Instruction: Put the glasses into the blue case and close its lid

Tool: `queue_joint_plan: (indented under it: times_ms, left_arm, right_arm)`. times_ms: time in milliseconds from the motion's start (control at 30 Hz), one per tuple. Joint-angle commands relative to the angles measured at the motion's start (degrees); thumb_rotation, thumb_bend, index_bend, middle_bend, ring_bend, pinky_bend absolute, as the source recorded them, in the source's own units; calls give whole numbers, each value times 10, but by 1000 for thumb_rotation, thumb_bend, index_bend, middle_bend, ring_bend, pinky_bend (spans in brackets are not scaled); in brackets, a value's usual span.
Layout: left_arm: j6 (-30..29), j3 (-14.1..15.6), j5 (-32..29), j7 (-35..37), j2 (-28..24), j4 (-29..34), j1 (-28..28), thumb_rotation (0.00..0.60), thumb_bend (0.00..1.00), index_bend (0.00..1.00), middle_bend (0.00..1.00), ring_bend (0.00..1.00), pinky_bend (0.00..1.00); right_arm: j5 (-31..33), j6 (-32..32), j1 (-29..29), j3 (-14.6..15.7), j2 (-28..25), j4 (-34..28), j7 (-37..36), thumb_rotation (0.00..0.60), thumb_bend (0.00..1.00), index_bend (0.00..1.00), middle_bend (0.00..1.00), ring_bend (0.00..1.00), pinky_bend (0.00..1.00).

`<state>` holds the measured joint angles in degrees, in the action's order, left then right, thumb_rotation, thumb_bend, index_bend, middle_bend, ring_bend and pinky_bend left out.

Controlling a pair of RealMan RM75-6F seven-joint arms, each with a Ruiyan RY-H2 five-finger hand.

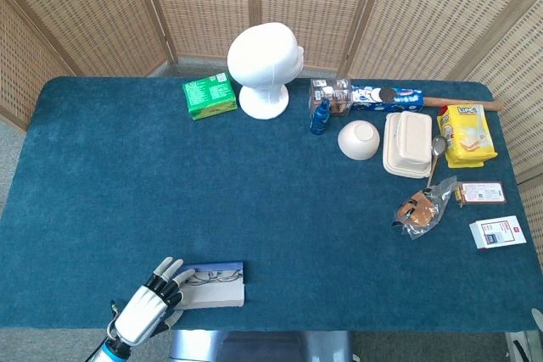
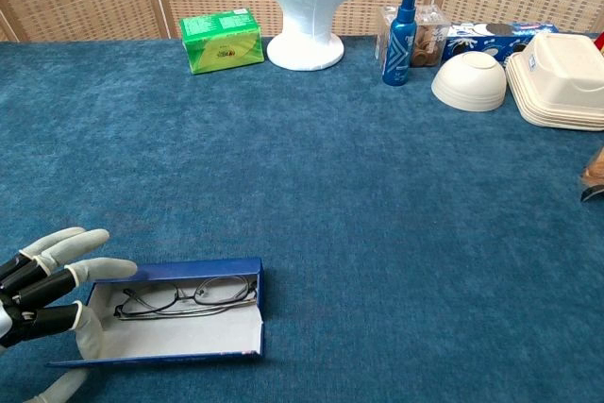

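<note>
The blue case (image 2: 247,301) (image 1: 235,270) lies open near the table's front left edge, its white-lined lid (image 2: 179,339) raised partway at the near side. Thin wire-framed glasses (image 2: 184,295) (image 1: 210,277) lie folded inside it. My left hand (image 2: 47,276) (image 1: 148,307) is at the case's left end, fingers spread, with fingertips over the end of the case and thumb under the lid's left corner. Whether the fingers touch the case is unclear. A fingertip of my right hand shows at the head view's lower right edge.
At the back stand a white foam head (image 1: 263,65), a green box (image 1: 209,95) and a blue spray bottle (image 1: 320,116). A white bowl (image 1: 358,139), a foam clamshell box (image 1: 407,144), snack packets (image 1: 465,134) and small boxes (image 1: 496,232) crowd the right side.
</note>
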<state>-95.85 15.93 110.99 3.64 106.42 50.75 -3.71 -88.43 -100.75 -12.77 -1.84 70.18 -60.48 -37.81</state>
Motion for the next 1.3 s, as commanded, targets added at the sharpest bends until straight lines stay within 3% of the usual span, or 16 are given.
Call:
queue_joint_plan:
  times_ms: [33,733,1300]
  left_arm:
    - [1,0,-1,2,0,0,0,600,396,554,216,0,27]
    - [-2,-14,-28,35,-23,49,5,600,417,602,235,4,30]
    - [0,-30,-49,76,-27,63,5,600,411,518,185,0,27]
  right_arm:
    - [0,0,-1,0,0,0,0,555,222,0,126,0,182]
    - [0,1,-1,-2,2,3,-3,545,220,0,126,0,183]
    - [0,5,1,-2,2,2,0,536,221,0,126,0,183]
